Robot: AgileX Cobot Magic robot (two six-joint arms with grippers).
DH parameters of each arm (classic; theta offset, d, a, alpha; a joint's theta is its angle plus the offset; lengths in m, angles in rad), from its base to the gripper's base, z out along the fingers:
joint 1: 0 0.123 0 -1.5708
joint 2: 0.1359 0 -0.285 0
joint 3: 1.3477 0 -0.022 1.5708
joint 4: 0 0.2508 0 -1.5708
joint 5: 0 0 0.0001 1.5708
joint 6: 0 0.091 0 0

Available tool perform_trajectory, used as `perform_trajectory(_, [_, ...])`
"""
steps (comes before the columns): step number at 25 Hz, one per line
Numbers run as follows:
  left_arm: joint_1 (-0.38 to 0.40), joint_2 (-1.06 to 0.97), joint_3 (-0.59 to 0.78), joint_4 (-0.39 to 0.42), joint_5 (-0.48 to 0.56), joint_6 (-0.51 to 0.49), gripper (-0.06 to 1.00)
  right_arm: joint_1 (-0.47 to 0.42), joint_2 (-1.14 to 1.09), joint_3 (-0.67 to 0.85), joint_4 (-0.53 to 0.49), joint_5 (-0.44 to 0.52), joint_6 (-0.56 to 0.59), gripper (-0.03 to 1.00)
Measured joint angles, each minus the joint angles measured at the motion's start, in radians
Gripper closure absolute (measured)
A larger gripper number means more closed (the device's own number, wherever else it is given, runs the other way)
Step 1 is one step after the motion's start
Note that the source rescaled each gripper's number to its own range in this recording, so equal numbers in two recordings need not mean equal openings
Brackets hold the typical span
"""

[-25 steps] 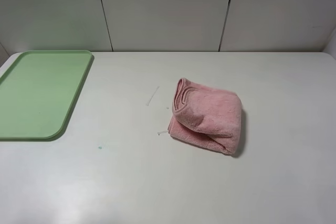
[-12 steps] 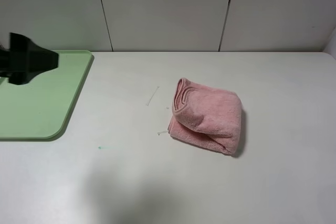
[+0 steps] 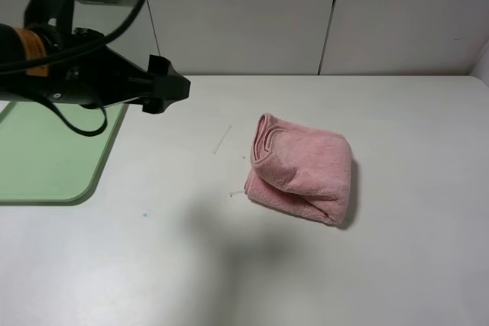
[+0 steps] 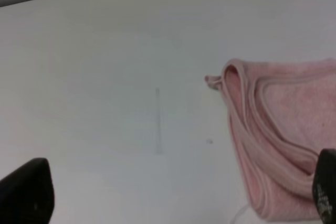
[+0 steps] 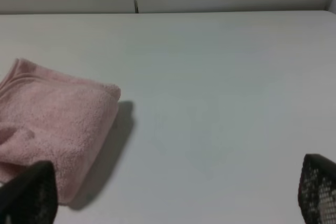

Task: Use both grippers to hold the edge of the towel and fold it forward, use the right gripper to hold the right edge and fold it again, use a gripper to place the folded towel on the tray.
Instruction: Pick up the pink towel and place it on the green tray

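I am bringing the spread left tool (image 3: 170,89) toward the folded towel (image 3: 302,169) mid-table, needing to pinch it and carry it to the tray (image 3: 53,181) at the left edge.

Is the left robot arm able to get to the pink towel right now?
Probably yes. The left end effector is open and empty, above the table, and nothing lies between it and the towel.

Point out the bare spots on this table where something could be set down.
Bare: the strip between the tray and the towel, the near side in front of both, and everything right of the towel. Crowded: over the tray's far right corner, where the left end effector hangs.
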Motion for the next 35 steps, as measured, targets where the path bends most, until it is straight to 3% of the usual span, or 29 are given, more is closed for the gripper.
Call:
perform_trajectory(7, [-0.018, 0.165, -0.070, -0.015, -0.099, 0.000, -0.03, 0.000, 0.000, 0.000, 0.000, 0.000, 0.000, -0.03])
perform_trajectory(15, [-0.072, 0.336, -0.175, -0.066, -0.105, 0.000, 0.02, 0.000, 0.000, 0.000, 0.000, 0.000, 0.000, -0.03])
perform_trajectory(20, [-0.113, 0.420, -0.242, -0.079, -0.045, 0.000, 0.03, 0.000, 0.000, 0.000, 0.000, 0.000, 0.000, -0.03])
perform_trajectory(35, [-0.154, 0.623, -0.398, -0.240, 0.060, 0.002, 0.08, 0.000, 0.000, 0.000, 0.001, 0.000, 0.000, -0.03])
